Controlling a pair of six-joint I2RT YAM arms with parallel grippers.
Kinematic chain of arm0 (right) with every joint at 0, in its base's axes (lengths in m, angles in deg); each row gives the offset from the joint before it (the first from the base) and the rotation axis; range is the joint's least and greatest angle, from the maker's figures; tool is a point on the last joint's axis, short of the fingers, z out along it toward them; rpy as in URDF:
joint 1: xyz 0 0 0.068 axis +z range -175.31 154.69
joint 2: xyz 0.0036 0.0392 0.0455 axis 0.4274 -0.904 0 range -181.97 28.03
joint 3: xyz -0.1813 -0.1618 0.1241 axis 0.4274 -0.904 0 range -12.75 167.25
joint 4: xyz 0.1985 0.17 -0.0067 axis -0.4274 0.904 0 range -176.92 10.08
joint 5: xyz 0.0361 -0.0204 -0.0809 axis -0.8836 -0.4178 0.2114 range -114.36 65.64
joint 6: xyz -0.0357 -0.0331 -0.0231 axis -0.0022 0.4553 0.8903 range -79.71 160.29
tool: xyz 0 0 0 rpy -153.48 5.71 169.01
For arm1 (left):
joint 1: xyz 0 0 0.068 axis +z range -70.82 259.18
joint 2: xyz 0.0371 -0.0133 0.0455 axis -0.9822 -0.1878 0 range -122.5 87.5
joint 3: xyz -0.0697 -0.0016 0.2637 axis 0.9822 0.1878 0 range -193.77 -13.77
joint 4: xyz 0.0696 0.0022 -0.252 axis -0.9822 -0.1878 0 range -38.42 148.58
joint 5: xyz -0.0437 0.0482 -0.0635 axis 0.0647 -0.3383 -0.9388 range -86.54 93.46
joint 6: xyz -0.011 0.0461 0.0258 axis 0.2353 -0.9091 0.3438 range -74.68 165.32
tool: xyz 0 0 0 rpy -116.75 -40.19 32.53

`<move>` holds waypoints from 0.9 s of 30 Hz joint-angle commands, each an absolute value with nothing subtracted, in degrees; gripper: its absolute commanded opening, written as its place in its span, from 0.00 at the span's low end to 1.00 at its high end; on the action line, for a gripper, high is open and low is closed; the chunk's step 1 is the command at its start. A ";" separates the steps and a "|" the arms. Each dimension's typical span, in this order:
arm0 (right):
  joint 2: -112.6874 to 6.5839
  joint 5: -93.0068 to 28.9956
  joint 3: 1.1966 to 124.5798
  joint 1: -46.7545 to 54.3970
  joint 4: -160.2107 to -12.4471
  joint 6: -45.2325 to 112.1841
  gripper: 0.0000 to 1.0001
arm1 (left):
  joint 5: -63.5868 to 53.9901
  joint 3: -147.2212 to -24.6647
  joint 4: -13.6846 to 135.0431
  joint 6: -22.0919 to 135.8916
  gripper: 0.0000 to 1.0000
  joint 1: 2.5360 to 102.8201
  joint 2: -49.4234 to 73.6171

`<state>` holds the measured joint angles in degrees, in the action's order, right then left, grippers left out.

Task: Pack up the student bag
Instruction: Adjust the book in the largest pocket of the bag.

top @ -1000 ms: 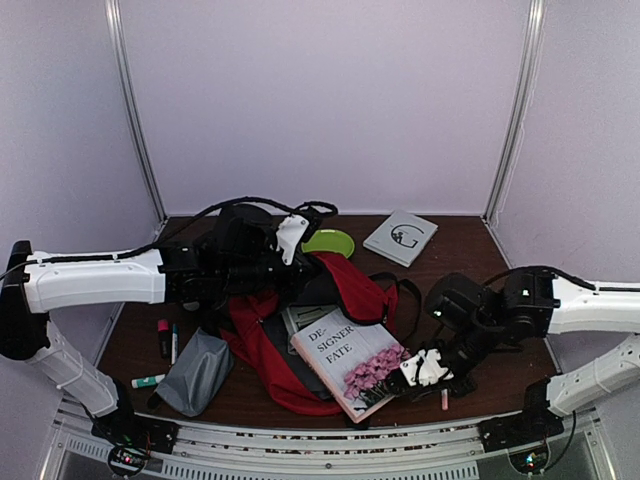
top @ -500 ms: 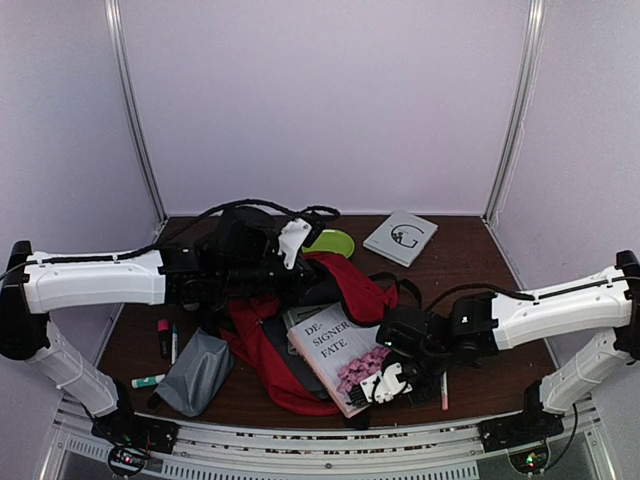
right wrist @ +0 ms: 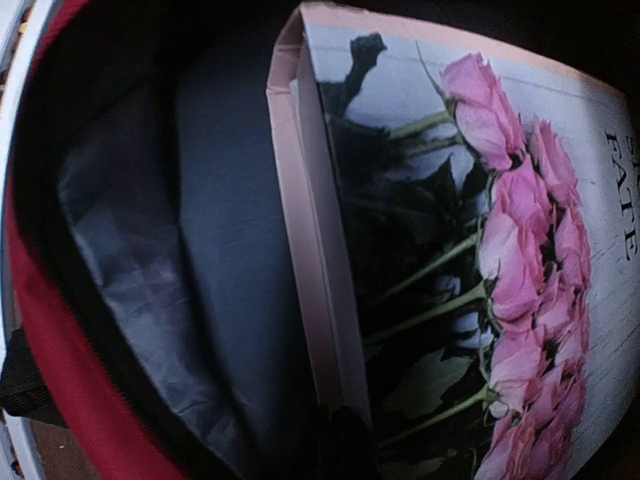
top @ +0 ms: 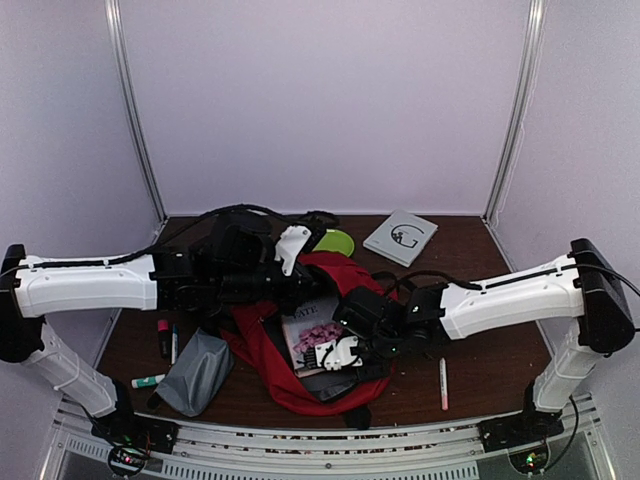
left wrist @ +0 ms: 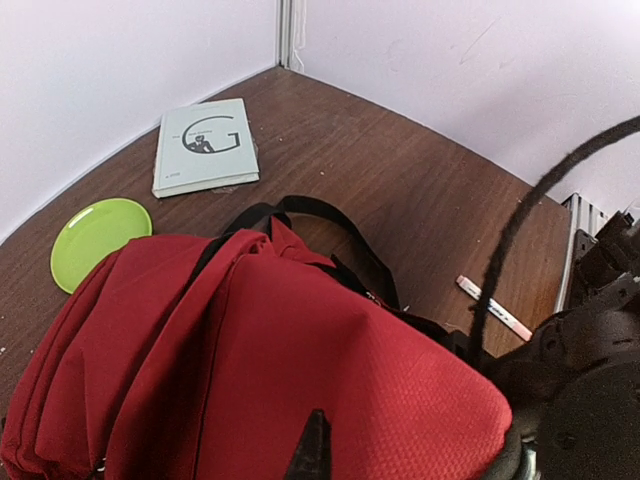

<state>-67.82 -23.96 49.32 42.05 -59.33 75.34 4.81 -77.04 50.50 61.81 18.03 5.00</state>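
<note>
Main worry: the rose-cover book is only partway into the student bag, which lies by the table's near edge, about midway along it. Its leading corner could snag on the dark lining or zipper rim and twist out of the pinch. If the red flap slips, the mouth would sag onto the book. The right gripper is clamped on the book's bottom edge. The left gripper is closed too, apparently pinching the bag's top fabric to hold it open.
</note>
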 commanded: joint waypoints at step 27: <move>-73.63 -32.28 58.16 38.85 -64.94 77.56 0.02 | 5.92 -75.51 53.91 60.47 0.00 17.48 9.96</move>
<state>-76.00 -22.39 55.72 38.31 -66.96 77.90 5.24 -75.16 50.83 61.31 17.92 8.50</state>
